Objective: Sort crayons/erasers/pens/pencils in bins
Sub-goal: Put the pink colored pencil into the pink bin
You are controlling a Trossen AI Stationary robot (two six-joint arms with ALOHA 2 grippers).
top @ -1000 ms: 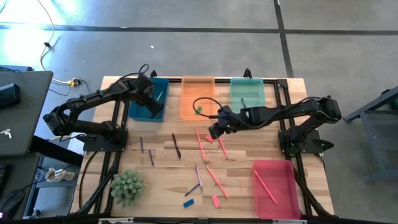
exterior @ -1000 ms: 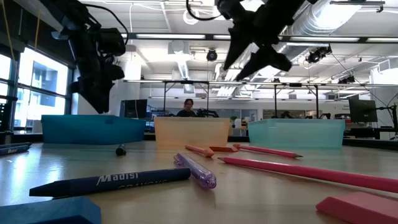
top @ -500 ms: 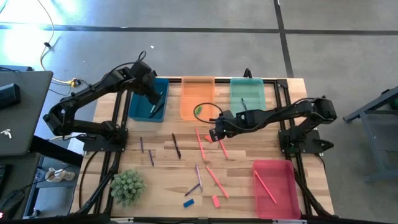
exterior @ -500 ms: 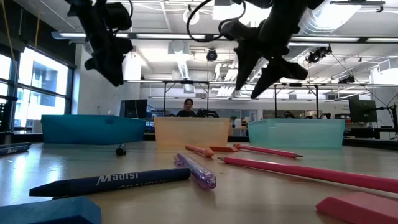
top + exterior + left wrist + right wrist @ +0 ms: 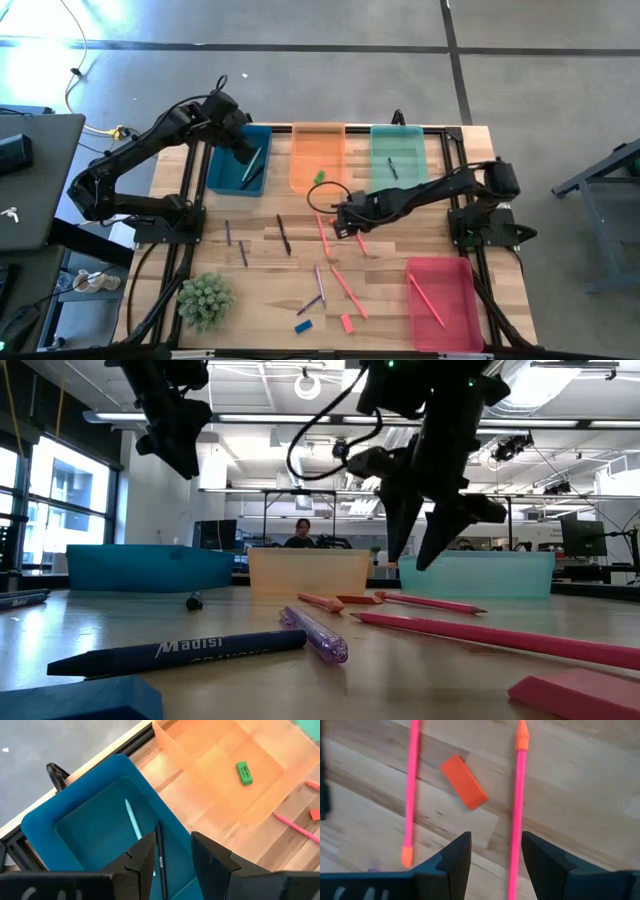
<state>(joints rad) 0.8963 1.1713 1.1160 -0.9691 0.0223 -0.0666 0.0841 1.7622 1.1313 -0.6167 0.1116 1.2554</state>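
Overhead, right gripper (image 5: 337,222) hovers mid-frame, fingers apart and empty, above an orange-red eraser (image 5: 336,223); left gripper (image 5: 247,150), parted, empty, hangs over the blue bin (image 5: 225,178); wrist view shows the eraser (image 5: 464,789) upper centre between two pink sticks; descend centred, avoiding them.

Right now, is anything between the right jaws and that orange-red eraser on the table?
Nothing visible. The right gripper hangs open just above the orange-red eraser, which lies on bare wood between two pink pencils, touching neither.

Both end effectors open: left (image 5: 247,151) raised, right (image 5: 338,222) low
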